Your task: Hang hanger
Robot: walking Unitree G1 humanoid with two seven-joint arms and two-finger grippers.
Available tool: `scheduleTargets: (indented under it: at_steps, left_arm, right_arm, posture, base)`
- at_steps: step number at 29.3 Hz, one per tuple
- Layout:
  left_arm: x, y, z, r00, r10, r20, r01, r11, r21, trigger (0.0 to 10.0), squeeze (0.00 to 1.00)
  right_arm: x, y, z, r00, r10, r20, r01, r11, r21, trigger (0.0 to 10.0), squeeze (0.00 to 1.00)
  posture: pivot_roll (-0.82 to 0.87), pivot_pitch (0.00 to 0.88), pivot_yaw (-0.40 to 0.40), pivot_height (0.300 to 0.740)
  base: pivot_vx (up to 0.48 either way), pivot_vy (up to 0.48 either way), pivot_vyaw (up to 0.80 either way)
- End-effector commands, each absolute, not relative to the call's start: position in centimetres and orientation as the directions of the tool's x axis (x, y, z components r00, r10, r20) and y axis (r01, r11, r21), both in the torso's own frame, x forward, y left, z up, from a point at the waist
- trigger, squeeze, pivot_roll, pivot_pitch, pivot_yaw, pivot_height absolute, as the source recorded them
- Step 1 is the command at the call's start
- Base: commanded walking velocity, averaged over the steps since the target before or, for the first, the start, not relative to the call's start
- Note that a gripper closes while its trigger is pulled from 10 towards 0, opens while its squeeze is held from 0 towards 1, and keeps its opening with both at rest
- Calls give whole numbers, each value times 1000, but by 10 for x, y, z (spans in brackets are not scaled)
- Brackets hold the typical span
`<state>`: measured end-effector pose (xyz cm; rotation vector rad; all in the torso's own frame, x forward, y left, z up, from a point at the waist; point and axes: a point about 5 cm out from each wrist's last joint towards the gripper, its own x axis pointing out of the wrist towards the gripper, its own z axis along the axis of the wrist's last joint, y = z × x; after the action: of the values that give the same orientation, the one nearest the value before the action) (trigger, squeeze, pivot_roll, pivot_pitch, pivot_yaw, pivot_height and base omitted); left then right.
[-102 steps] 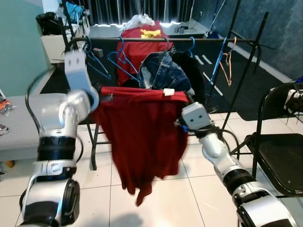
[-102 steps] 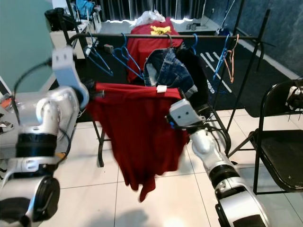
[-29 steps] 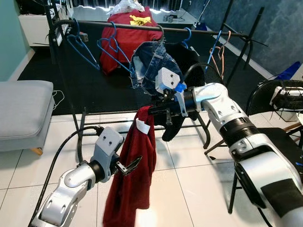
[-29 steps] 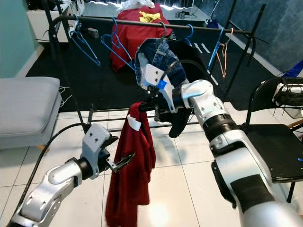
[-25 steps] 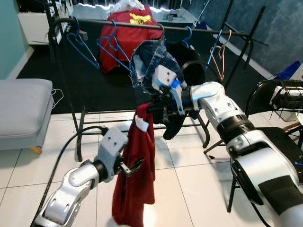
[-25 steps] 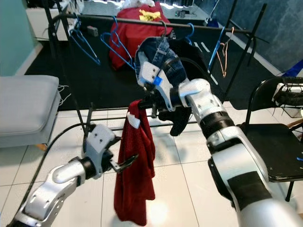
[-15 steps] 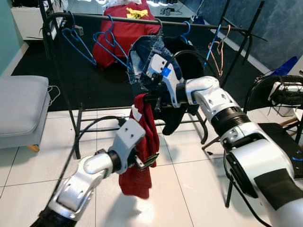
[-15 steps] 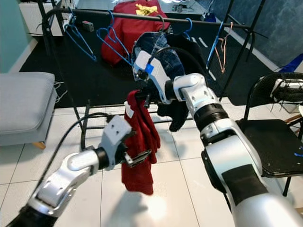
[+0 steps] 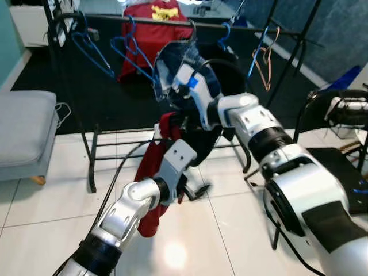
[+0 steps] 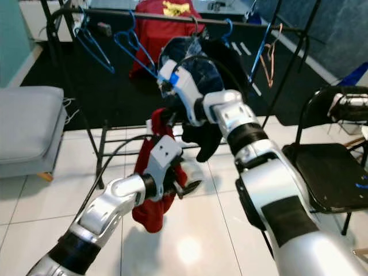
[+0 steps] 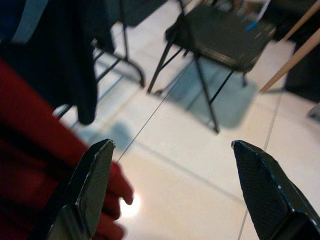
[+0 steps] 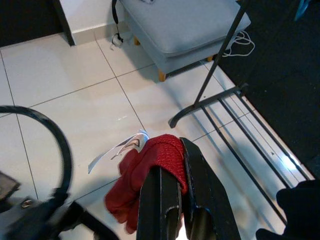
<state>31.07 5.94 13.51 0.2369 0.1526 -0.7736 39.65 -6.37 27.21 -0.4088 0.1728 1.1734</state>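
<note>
A red garment (image 9: 150,164) hangs bunched from my right gripper (image 9: 172,119), which is shut on its top edge just in front of the black clothes rack (image 9: 144,22). In the right wrist view the two fingers (image 12: 200,180) pinch the red cloth (image 12: 162,150) beside a white label. I cannot make out a hanger inside the garment. My left gripper (image 9: 198,190) is open in front of the garment's lower part, holding nothing; its fingers (image 11: 95,185) stand wide apart over the tiled floor. Empty blue hangers (image 9: 92,49) hang on the rail.
Jeans (image 9: 172,60) and a black garment (image 9: 210,135) hang on the rack right behind my right gripper. An orange hanger (image 9: 261,57) hangs further right. A black folding chair (image 9: 339,155) stands at the right, a grey cushioned seat (image 9: 23,132) at the left. White tiles lie below.
My left gripper has swung down and rightward, crossing in front of the red garment. The right gripper has carried the garment lower and closer to the rack. The camera has shifted.
</note>
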Motion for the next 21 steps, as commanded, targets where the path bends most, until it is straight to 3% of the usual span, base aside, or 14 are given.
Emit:
scheduleTargets:
  at_steps: [1, 4, 10, 16, 21]
  left_arm:
    - [312, 59, 129, 721, -651, -238, 691, 701, 175, 10000, 0]
    - [326, 71, 121, 804, -537, -256, 592, 762, 263, 10000, 0]
    - [329, 92, 124, 836, -486, -255, 546, 783, 299, 10000, 0]
    - [323, 112, 125, 830, -485, -277, 557, 752, 353, 10000, 0]
    - [301, 134, 143, 757, -600, -258, 653, 691, 310, 10000, 0]
  right_arm:
    - [396, -62, 282, 372, 875, -309, -923, 314, -222, 0, 0]
    - [392, -57, 288, 315, 900, -300, -942, 260, -210, 0, 0]
    - [390, -58, 290, 290, 903, -316, -948, 226, -225, 0, 0]
    - [390, -59, 292, 286, 903, -321, -948, 219, -229, 0, 0]
    - [389, -61, 294, 275, 905, -325, -951, 208, -227, 0, 0]
  posture:
    - [-81, 114, -112, 740]
    - [-88, 113, -106, 740]
    - [-87, 115, -106, 740]
    - [-84, 117, -108, 740]
    - [-77, 122, -109, 740]
  base:
    - [0, 0, 0]
    - [0, 0, 0]
    - [0, 0, 0]
    - [0, 0, 0]
    - [0, 0, 0]
